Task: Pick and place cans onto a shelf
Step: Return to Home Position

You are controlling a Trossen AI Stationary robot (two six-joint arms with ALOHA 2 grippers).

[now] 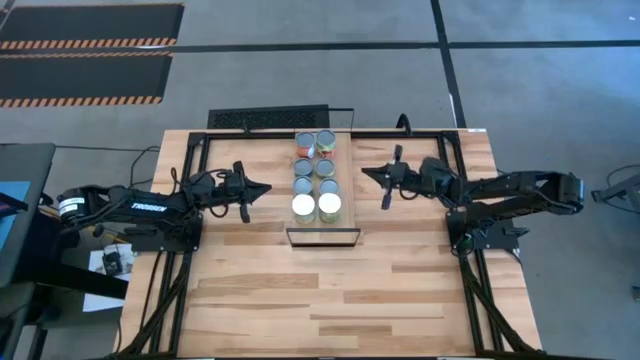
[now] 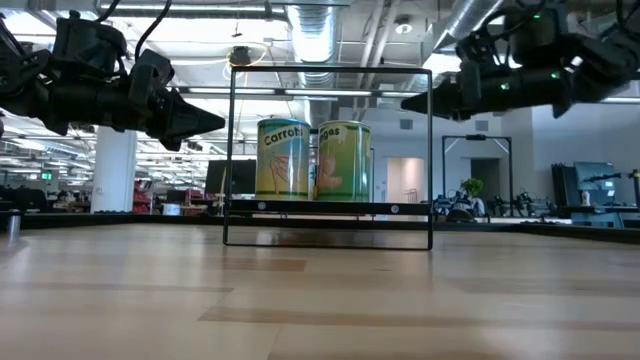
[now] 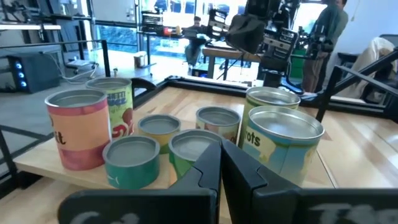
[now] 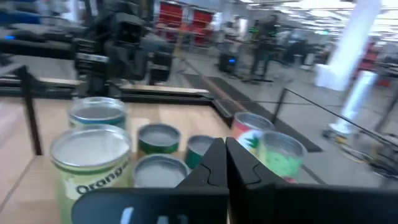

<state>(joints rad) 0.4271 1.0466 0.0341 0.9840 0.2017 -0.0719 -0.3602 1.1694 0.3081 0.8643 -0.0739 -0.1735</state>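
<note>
The shelf point(image 1: 348, 203) stands mid-table, a light-wood plank on a thin black frame point(image 2: 330, 207). Several cans point(image 1: 316, 175) stand upright on it in two rows, two white-lidded ones point(image 1: 316, 206) at the near end. In the low view those show as two tall yellow-labelled cans point(image 2: 283, 160). My left gripper point(image 1: 266, 188) hovers shut just left of the shelf, pointing level at the cans point(image 3: 130, 160). My right gripper point(image 1: 364, 175) hovers shut just right of it, also pointing level at the cans point(image 4: 155, 140). Neither touches anything.
Bare wooden tabletop point(image 1: 330, 300) lies between the shelf and the near edge. A black grille point(image 1: 268, 118) sits at the far edge behind the shelf. Black frame rails point(image 1: 180, 200) run beside each arm's base. People stand in the room beyond point(image 3: 326, 31).
</note>
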